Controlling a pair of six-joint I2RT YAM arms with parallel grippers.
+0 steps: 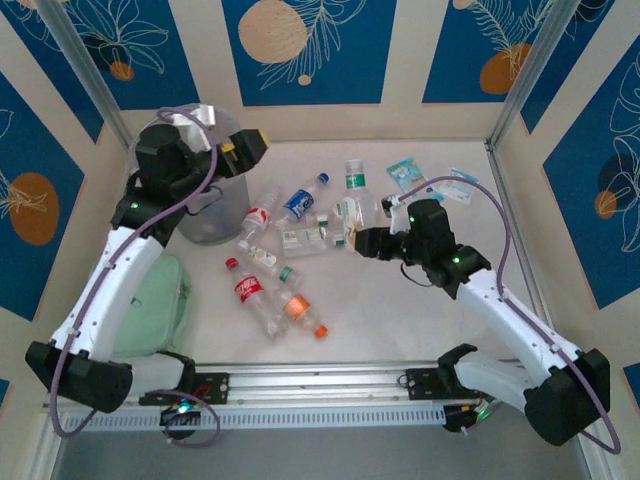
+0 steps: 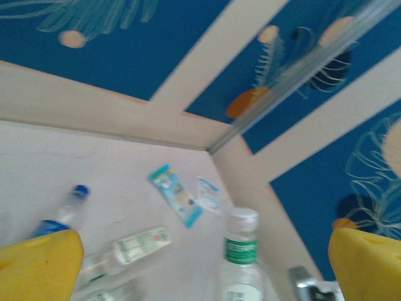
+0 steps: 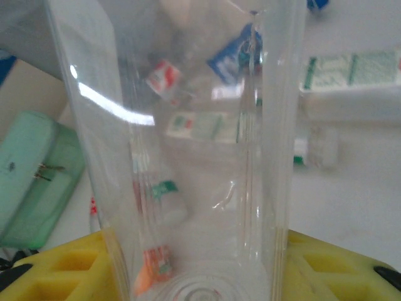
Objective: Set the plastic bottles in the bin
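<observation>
My right gripper point(image 1: 353, 240) is shut on a clear upright bottle point(image 1: 354, 200) with a green label and white cap, at the table's middle right. In the right wrist view this bottle point(image 3: 188, 157) stands between the yellow fingers point(image 3: 69, 269), its walls against both pads. Several more plastic bottles lie left of it: a blue-labelled one point(image 1: 300, 201), a red-labelled one point(image 1: 248, 290) and an orange-labelled one point(image 1: 300, 310). The translucent bin point(image 1: 208, 222) stands at the back left. My left gripper point(image 1: 226, 142) hovers over the bin's rim, open and empty, its yellow fingers point(image 2: 37, 266) wide apart.
Two flat blue-and-white packets point(image 1: 407, 172) point(image 1: 462, 186) lie at the back right. A pale green case point(image 1: 152, 305) sits under the left arm. Blue patterned walls close in the table on three sides.
</observation>
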